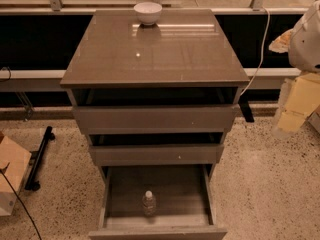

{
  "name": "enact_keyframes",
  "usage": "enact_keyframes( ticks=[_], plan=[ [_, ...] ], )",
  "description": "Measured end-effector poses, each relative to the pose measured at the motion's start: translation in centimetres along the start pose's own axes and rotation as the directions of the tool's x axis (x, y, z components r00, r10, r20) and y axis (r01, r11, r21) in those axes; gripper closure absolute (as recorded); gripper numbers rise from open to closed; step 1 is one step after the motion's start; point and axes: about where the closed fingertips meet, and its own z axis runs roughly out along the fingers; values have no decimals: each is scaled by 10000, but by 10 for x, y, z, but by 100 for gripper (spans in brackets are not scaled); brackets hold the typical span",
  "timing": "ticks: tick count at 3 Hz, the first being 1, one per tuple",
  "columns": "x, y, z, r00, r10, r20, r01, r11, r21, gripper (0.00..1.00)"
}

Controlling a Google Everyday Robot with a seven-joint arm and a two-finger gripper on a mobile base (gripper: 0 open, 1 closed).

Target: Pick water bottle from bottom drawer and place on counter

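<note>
The water bottle (pixel 148 202), small and clear with a white cap, stands upright inside the open bottom drawer (pixel 157 221), near its front wall and slightly left of centre. The counter (pixel 155 51) is the glossy grey-brown top of the cabinet, above the drawers. My gripper (pixel 296 106) is at the far right edge of the view, beside the cabinet but above the level of the counter, well away from the bottle and higher than it. It holds nothing that I can see.
A white bowl (pixel 148 12) sits at the back edge of the counter. The two upper drawers (pixel 155 118) are slightly pulled out. A white cable (pixel 260 54) hangs right of the cabinet. A cardboard box (pixel 11 174) and a black bar (pixel 40 156) lie on the floor at left.
</note>
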Motion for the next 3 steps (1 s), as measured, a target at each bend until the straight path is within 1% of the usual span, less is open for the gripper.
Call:
enact_keyframes(
  ticks=[1, 2, 3],
  plan=[
    [-1, 0, 1, 10000, -5, 85, 5, 10000, 20, 0],
    [-6, 1, 11, 9979, -44, 645, 36, 9999, 126, 0],
    [-12, 5, 37, 9878, 216, 1543, -212, 9998, -46, 0]
  ],
)
